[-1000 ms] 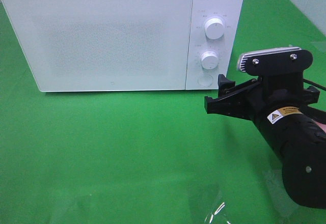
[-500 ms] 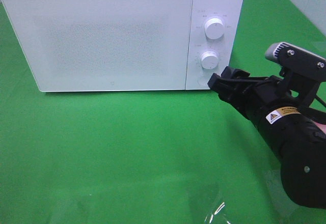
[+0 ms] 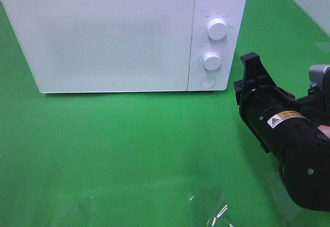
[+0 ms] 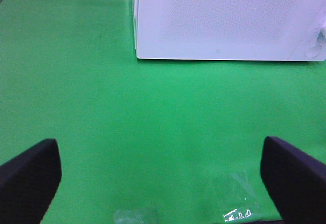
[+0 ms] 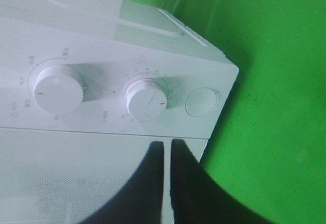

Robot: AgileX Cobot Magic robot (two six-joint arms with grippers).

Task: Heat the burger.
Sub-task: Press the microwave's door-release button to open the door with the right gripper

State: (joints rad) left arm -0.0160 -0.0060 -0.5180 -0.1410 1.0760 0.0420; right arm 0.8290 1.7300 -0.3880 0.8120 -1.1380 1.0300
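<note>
your right gripper (image 5: 167,145) was pinched shut on nothing, over the tabletop's (image 3: 129,149) right side beside the microwave (image 3: 113,41); your left gripper (image 4: 159,147) gaped wide and empty; the burger's place couldn't be told.

The right tool (image 5: 167,145) is closed, its two black fingers (image 5: 147,183) pressed together with only a thin slit between them. The right arm (image 3: 296,149) reaches in from the lower right of the exterior view, with the wrist rolled onto its side. The left tool (image 4: 159,150) holds its fingers (image 4: 30,178) spread wide apart.
</note>
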